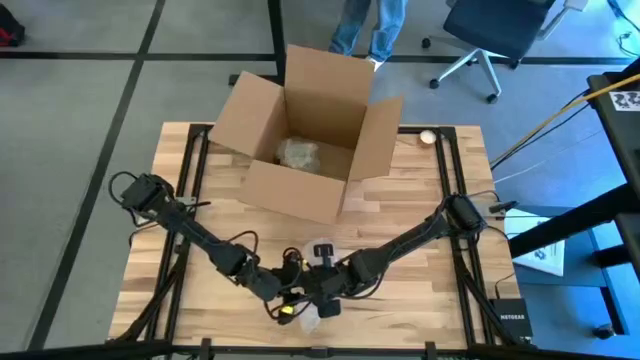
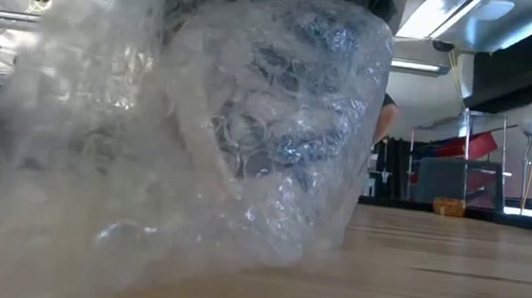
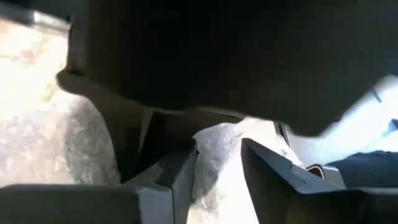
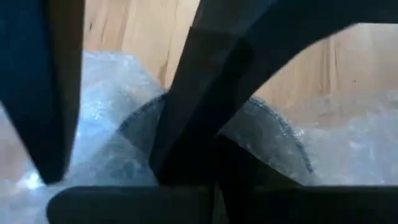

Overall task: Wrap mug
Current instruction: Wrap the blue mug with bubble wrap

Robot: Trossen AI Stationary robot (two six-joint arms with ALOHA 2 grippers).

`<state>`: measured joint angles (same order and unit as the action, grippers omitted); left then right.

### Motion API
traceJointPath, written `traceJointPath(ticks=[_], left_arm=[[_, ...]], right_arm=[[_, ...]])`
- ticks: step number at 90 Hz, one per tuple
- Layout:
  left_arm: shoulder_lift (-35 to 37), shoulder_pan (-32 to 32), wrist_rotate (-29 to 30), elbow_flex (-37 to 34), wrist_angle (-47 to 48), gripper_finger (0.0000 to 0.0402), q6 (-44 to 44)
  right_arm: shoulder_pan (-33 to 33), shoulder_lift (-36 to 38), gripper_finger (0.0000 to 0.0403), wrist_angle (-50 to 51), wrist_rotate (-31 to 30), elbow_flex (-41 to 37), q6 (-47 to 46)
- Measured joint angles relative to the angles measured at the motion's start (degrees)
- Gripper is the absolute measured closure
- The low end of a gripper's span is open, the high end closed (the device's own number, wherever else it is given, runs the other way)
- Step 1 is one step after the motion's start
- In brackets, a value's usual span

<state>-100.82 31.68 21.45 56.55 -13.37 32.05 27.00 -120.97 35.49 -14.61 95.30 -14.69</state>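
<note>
Surface (image 1: 420, 220): a pale wooden top with black rails down both sides, filling the middle of the high view.
Box (image 1: 300, 130): an open cardboard box with its flaps spread, at about twelve o'clock on the surface. A crumpled, wrapped bundle (image 1: 298, 153) lies inside it.
Person (image 1: 368, 28): only legs in blue trousers show, on the floor just beyond the box, next to an office chair (image 1: 490, 35).
Left arm (image 1: 190, 228): it reaches from nine o'clock down toward six o'clock.
Right arm (image 1: 415, 238): it reaches from three o'clock toward the same spot, so the two meet at the near edge.
Bubble wrap (image 2: 200, 123): a clear, wrinkled sheet bunched at six o'clock, touching the wood in the low view.
Mug (image 2: 288, 122): a dark cup shape showing through the wrap, standing on the surface at six o'clock, between the two claws.
Left claw (image 1: 283, 292): its fingers (image 3: 180, 171) stand apart, with a fold of wrap showing in the gap between them.
Right claw (image 1: 322, 285): it sits right over the wrapped mug; I cannot tell whether it is apart or together.
Small round object (image 1: 427, 137): pale, on the surface at about one o'clock, well apart from the mug.
</note>
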Motion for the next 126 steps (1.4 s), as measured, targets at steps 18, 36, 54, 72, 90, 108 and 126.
traceJointPath(ticks=[18, 36, 54, 72, 90, 108, 126], left_arm=[[0.1, 0.1, 2.0, 0.0, 1.7, 0.0286, 2.1], [0.1, 0.1, 2.2, 0.0, 1.2, 0.0286, 2.3], [0.0, 0.2, 2.6, -0.1, 0.8, 0.0286, 2.3], [0.0, 0.2, 2.7, -0.1, 0.7, 0.0286, 2.7], [0.0, 0.2, 2.9, -0.1, 0.5, 0.0286, 2.8], [0.1, 0.2, 3.5, -0.1, 0.4, 0.0286, 2.8], [3.9, 0.5, 3.7, -0.3, 3.8, 0.0286, 2.1]], right_arm=[[0.0, 0.0, 0.0402, 7.5, 0.2, 4.7, 0.0], [0.1, 0.0, 0.0402, 17.6, 0.3, 12.1, 0.0], [1.3, 0.1, 0.0402, 23.1, 1.5, 17.5, -1.4], [3.4, -0.1, 0.0402, 20.1, 2.3, 14.9, -2.6], [2.0, -0.5, 0.0402, 12.1, -1.3, 6.5, -3.7], [1.0, -0.1, 0.0402, 6.5, 0.6, 2.3, -3.8], [1.0, -0.5, 0.0402, 5.5, 0.3, 2.1, -3.2]])
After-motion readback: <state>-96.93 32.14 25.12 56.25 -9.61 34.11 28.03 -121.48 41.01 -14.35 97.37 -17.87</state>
